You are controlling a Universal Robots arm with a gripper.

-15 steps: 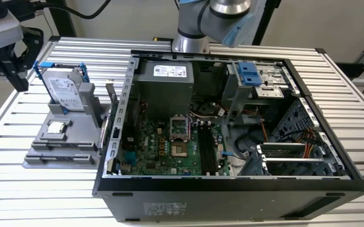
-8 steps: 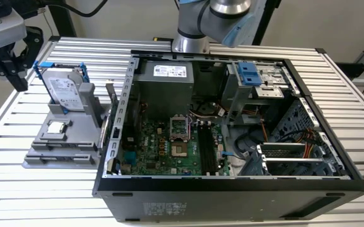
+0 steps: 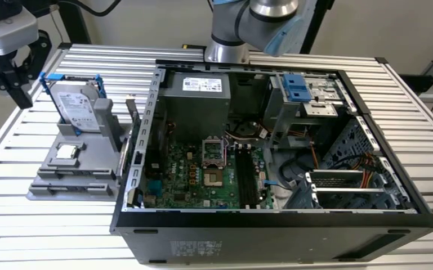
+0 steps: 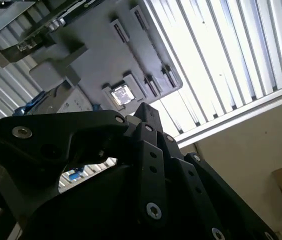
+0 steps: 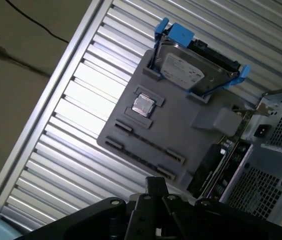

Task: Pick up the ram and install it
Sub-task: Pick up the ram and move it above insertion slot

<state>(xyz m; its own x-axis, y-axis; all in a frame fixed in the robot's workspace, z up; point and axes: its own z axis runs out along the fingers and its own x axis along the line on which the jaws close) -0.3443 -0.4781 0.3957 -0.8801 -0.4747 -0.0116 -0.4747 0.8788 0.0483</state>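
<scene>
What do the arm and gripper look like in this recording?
The arm is silver-grey tubing with a light blue cap on its joint. In the second wrist view, the gripper is matte black, built of angular linked plates dotted with silver screw heads.

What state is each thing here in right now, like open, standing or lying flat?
Computer case: side open.
Hard drive: standing upright in the grey tray.
Processor chip: lying flat in the tray.
Expansion card: standing on edge at the tray's side nearest the case, untouched.
Gripper: apart from the tray.
</scene>
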